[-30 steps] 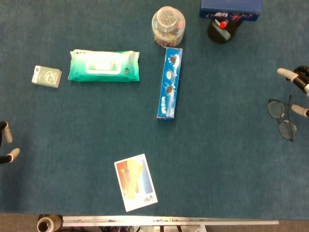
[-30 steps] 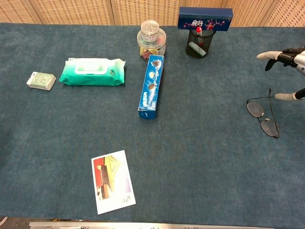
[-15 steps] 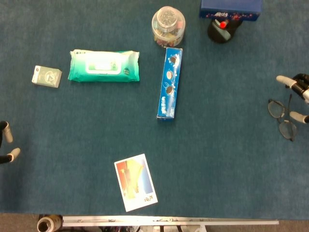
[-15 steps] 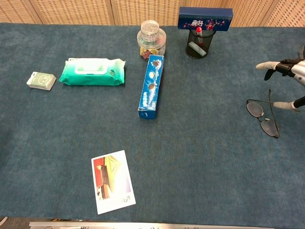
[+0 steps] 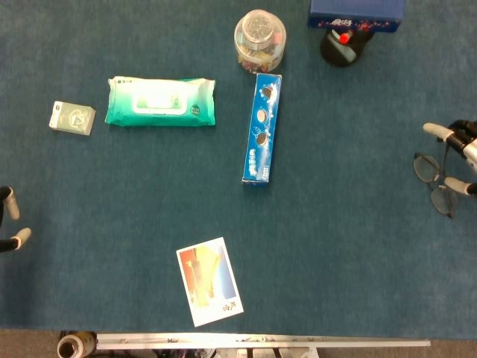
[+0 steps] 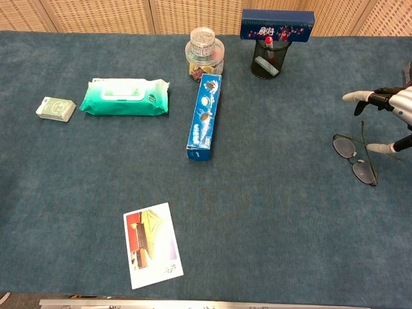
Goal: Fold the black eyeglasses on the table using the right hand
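The black eyeglasses (image 5: pixel 437 183) (image 6: pixel 355 156) lie on the blue table near its right edge, lenses toward the middle and one temple arm standing open behind them. My right hand (image 5: pixel 460 153) (image 6: pixel 389 116) hovers just over their far side, fingers spread above and beside the frame, holding nothing. Whether a fingertip touches the frame is unclear. Only two fingertips of my left hand (image 5: pixel 10 221) show at the left edge of the head view, apart and empty.
A blue biscuit box (image 5: pixel 261 127) lies mid-table. Behind it stand a clear jar (image 5: pixel 259 39) and a black pen cup (image 5: pixel 342 45) under a blue box (image 5: pixel 356 10). A green wipes pack (image 5: pixel 160 101), a small tissue pack (image 5: pixel 72 118) and a postcard (image 5: pixel 209 280) lie to the left.
My right hand has come down and toward the near side, closing in over the glasses. One temple arm of the glasses has swung toward the near side; the lenses and my left hand have not moved.
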Controlling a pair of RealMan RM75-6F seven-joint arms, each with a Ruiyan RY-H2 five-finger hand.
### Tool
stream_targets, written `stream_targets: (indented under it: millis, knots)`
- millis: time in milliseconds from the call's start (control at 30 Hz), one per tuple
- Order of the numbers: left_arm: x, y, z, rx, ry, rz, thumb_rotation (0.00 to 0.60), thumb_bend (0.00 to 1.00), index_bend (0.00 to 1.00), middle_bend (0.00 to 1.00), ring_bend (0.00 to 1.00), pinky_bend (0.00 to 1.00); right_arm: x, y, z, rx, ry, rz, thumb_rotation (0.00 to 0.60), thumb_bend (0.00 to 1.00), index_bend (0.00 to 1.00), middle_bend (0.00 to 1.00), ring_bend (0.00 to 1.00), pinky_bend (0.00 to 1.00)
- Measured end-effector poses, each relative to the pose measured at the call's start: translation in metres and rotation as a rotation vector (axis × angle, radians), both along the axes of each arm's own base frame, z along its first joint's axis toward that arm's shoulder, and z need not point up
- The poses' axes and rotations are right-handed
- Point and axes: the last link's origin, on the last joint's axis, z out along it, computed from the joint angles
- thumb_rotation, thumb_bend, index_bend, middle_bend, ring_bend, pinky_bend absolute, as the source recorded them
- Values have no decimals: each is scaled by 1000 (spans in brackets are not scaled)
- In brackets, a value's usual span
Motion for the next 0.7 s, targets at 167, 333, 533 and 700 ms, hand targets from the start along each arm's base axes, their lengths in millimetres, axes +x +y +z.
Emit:
stream_targets:
  millis: [167,333,533,700]
  knots:
    - [0,0,0,1,-2,-1,600,50,617,844,1000,985,4,-3,5,-23,-11,13,600,104,176,377,262,370]
    - [1,0,0,2,-3,-2,600,51,617,845,1000,985,5,-3,9,-32,-11,18,600,106,176,377,262,370]
    - [0,0,-1,1,-3,-1,600,51,617,844,1000,985,4,1,10,-28,-6,13,600,106,176,377,262,370]
    - [0,-1,-1,1,-5,1,600,50,617,844,1000,985,2,3,8,-20,3,3,600,106,176,377,262,370]
